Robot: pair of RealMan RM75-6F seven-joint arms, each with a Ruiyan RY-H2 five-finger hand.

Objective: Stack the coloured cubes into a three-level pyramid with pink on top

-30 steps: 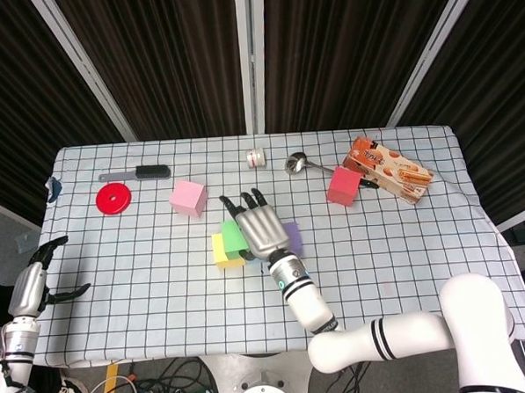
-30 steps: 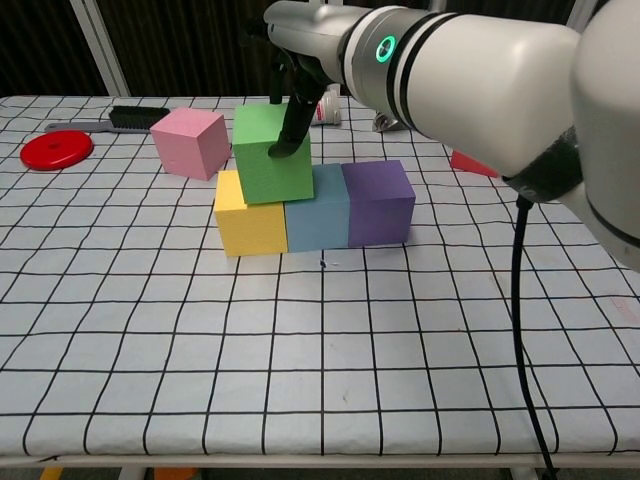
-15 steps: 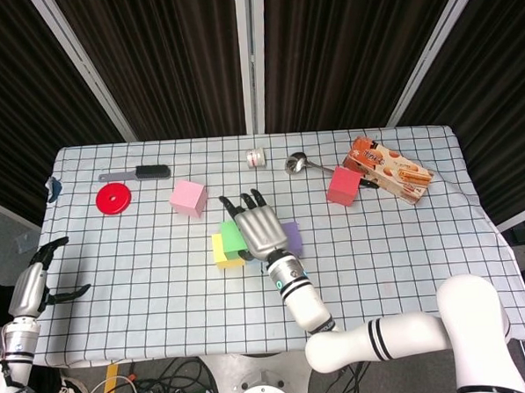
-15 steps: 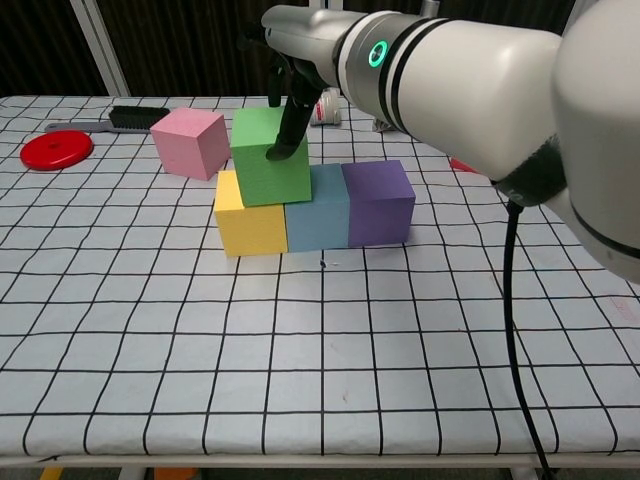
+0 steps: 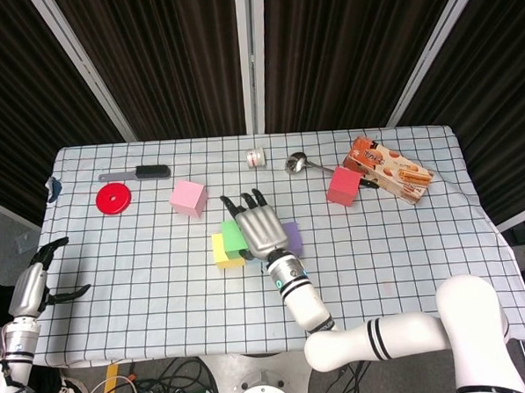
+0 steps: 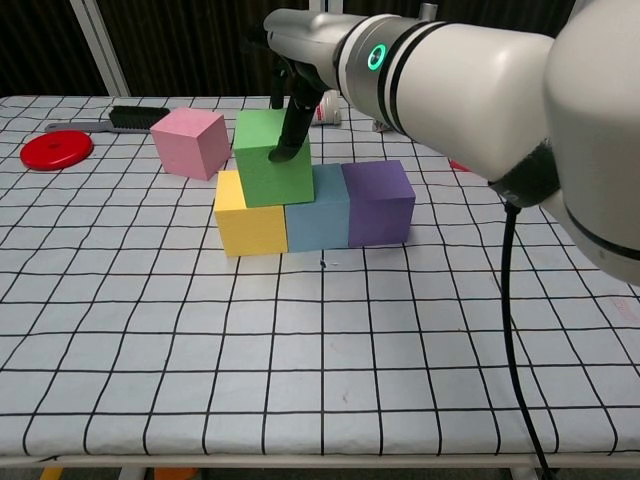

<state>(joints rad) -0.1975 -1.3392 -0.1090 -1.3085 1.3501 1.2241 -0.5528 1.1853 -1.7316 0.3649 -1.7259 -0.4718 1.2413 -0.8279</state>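
A checked table (image 5: pixel 144 282) fills the middle of the head view. Near its centre three cubes sit in a row, touching: yellow cube (image 6: pixel 250 222) on the left, blue cube (image 6: pixel 318 212) in the middle, purple cube (image 6: pixel 379 203) on the right. A green cube (image 6: pixel 270 160) rests on top, straddling the yellow and blue ones and leaning slightly.

The right hand (image 5: pixel 259 225) covers the stack from above in the head view. In the chest view a dark fingertip (image 6: pixel 289 143) presses on the green cube's top right edge; whether the other fingers grip the cube is hard to tell from here, as they sit behind it.

The pink cube (image 5: pixel 189 198) stands alone on the table, up and left of the stack, near but not touching it. A red cube (image 5: pixel 343 186) sits well to the right, just beside an orange snack box (image 5: pixel 389 170) at upper right; its contents cannot be seen.

Along the far edge lie a black brush (image 5: pixel 143 173), a red disc (image 5: pixel 113 198), a small white roll (image 5: pixel 257 157) and a metal spoon (image 5: pixel 305 164).

The left hand (image 5: pixel 36 280) hangs off the table's lower left edge, fingers spread, holding nothing.
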